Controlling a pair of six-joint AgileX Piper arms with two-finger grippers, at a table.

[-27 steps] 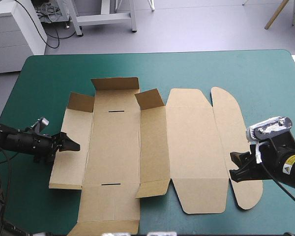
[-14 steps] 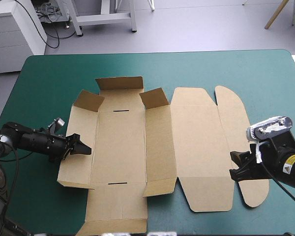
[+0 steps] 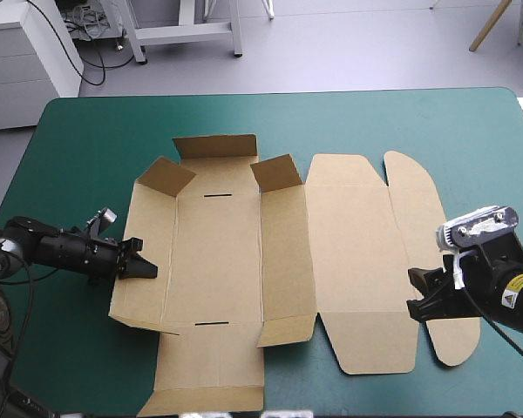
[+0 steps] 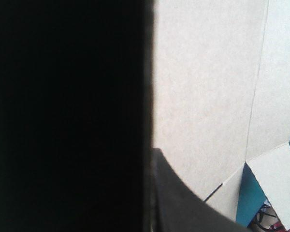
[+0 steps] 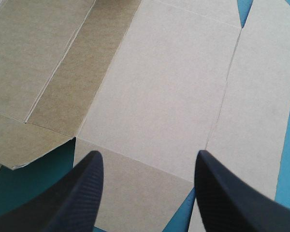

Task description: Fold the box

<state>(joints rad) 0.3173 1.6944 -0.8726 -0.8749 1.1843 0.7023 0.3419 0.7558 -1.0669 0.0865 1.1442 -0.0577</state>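
The left gripper (image 3: 146,269) is clamping the box (image 3: 349,261) by its left side panel, the brown board running ahead of it. The right gripper (image 5: 147,155) is hovering with its black fingers (image 5: 82,193) standing wide apart; the flat lid panels of the box are lying under and ahead of it on the teal-green cover (image 3: 87,148).

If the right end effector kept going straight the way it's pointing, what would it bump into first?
Probably the box: its wide flat panel lies straight ahead of the open right end effector. How high it hangs above the board is hard to judge.
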